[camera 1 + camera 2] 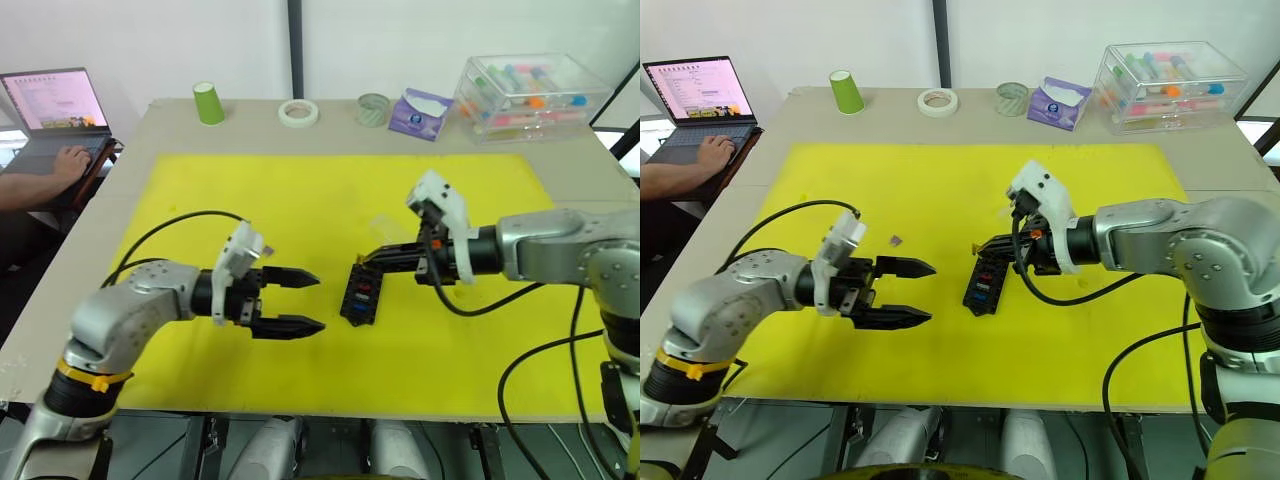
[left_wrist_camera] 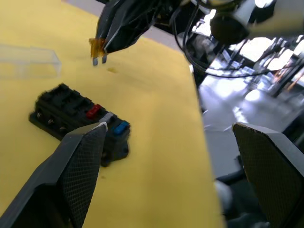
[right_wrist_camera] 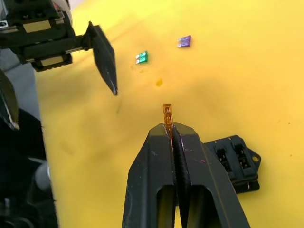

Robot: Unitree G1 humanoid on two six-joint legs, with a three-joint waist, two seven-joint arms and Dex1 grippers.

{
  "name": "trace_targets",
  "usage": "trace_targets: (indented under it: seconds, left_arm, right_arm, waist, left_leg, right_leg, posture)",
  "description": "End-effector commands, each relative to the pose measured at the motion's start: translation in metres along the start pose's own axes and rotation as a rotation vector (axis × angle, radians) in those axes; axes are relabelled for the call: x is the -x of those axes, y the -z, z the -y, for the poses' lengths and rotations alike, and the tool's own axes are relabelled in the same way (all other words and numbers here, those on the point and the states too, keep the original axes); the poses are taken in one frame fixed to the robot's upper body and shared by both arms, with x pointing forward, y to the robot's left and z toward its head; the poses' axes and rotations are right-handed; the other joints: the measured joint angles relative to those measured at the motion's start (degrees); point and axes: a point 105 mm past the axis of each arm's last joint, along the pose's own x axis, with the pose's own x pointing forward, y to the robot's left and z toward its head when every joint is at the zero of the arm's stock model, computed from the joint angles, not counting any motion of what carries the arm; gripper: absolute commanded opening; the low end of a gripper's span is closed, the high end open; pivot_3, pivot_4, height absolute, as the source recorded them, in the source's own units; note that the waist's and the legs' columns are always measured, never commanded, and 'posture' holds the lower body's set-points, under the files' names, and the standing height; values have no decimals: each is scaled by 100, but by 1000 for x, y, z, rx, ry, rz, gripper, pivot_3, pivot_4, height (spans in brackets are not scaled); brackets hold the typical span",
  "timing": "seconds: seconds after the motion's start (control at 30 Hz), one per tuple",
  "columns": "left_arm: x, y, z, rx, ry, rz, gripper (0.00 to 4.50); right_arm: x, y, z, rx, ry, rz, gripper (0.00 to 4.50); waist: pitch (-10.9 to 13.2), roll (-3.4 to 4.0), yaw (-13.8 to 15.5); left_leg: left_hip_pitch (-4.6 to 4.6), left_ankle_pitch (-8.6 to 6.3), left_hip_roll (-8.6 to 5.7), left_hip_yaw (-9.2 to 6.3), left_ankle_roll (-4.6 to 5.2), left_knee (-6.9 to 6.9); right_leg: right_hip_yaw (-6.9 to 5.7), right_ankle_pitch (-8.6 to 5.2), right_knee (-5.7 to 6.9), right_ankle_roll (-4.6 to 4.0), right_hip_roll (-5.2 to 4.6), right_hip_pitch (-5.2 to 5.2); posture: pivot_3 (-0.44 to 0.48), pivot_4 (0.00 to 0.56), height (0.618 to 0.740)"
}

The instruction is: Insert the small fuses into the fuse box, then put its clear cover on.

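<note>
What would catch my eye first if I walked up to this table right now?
Probably the right gripper, pinching a tiny amber fuse just above the black fuse box in the middle of the bright yellow mat. Red, grey and blue fuses already sit in the box. Opposite, the left gripper hangs wide open, and a green fuse and a purple one lie loose on the mat.

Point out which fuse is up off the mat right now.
The amber fuse, pinched in the right pincer. The green fuse and purple fuse lie loose on the yellow mat.
</note>
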Motion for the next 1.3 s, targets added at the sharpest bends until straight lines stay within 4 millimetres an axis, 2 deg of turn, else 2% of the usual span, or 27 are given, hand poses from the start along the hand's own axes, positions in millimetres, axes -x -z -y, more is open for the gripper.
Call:
trace_targets:
  seconds: [0.03,0.23,0.53,0.73,1.3]
  left_arm:
    - [-12,1,-7,-230,-47,4,4432]
    - [-22,15,-20,-347,-114,8,4432]
    - [-31,24,-36,-349,-181,-10,4432]
    - [-34,19,-37,-348,-174,-4,4432]
    - [-31,21,-39,-337,-166,-13,4432]
  right_arm:
    - [2,-2,2,112,42,-13,0]
    - [-5,8,4,175,63,-41,0]
    - [-11,18,11,229,85,-59,0]
    - [-13,23,14,247,86,-68,0]
    - [-19,31,19,303,86,-105,0]
  waist:
    - [0,0,-1]
    - [2,-2,-12]
    - [2,-2,-4]
    - [2,-2,-5]
    - [2,-2,-6]
  left_leg:
    - [-1,-1,0,1,1,-1]
    - [0,-2,3,2,4,-11]
    - [1,-2,3,2,4,-9]
    - [1,-2,3,1,4,-9]
    - [1,-2,3,1,4,-8]
  right_leg:
    - [0,1,-4,1,-1,1]
    - [2,2,-11,2,1,-2]
    - [0,3,-10,3,3,-1]
    - [-1,3,-10,4,4,-1]
    - [-4,4,-9,4,6,-1]
  posture:
    - [0,150,740]
    - [0,150,740]
    - [0,150,740]
    - [0,150,740]
    - [0,150,740]
